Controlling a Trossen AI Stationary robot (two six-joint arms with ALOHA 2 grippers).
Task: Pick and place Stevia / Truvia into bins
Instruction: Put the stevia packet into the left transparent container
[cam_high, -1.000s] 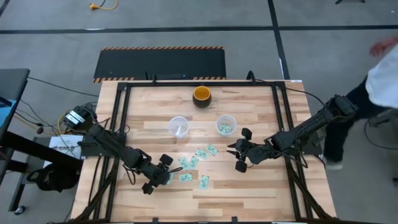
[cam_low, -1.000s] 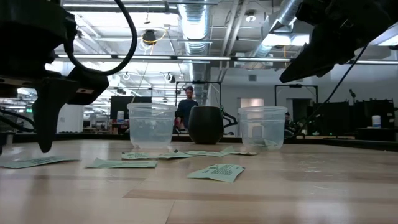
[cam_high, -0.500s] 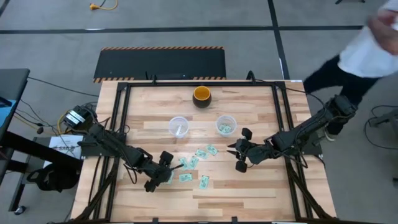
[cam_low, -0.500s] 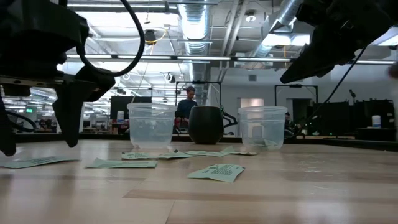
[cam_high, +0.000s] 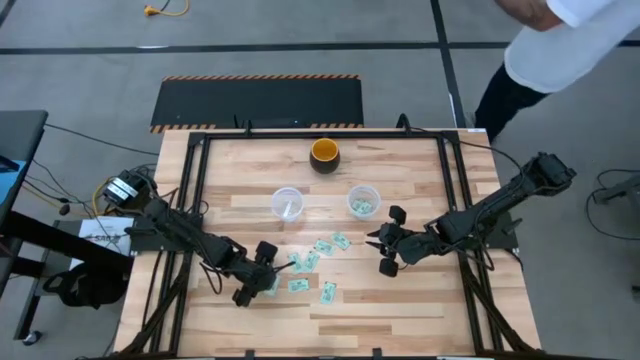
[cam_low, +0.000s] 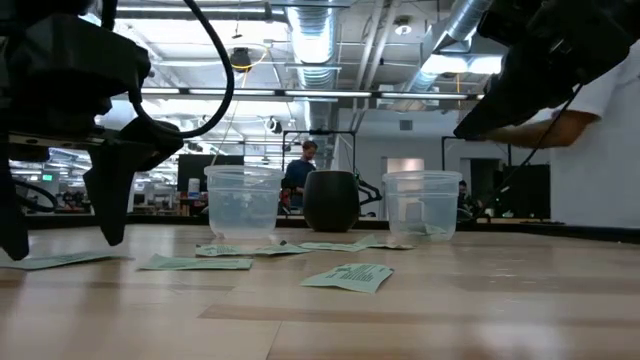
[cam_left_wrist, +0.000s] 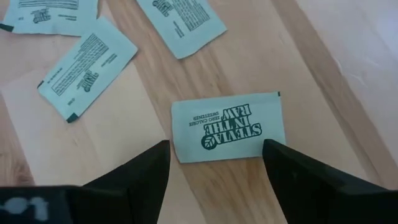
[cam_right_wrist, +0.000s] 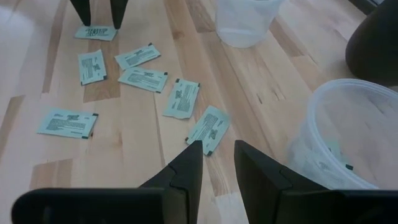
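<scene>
Several light green Stevia sachets (cam_high: 312, 256) lie flat on the wooden table, in front of two clear cups, the left cup (cam_high: 287, 204) and the right cup (cam_high: 362, 202). The right cup holds a sachet or more (cam_right_wrist: 329, 163). My left gripper (cam_left_wrist: 216, 146) is open, low over the table at the near left. Its fingers stand on either side of one sachet (cam_left_wrist: 227, 127) that lies print up; I see no touch. My right gripper (cam_right_wrist: 217, 146) is open and empty, above the table right of the sachets.
A dark bowl with an orange inside (cam_high: 324, 154) stands behind the cups. A black frame (cam_high: 200, 200) runs along the table's sides. A person (cam_high: 560, 40) stands beyond the table's far right corner. Bare wood lies along the near edge.
My left gripper has moved a little toward the table's right edge, closer to the sachets, and has stayed open. The person beyond the table's right side has walked toward the far side.
</scene>
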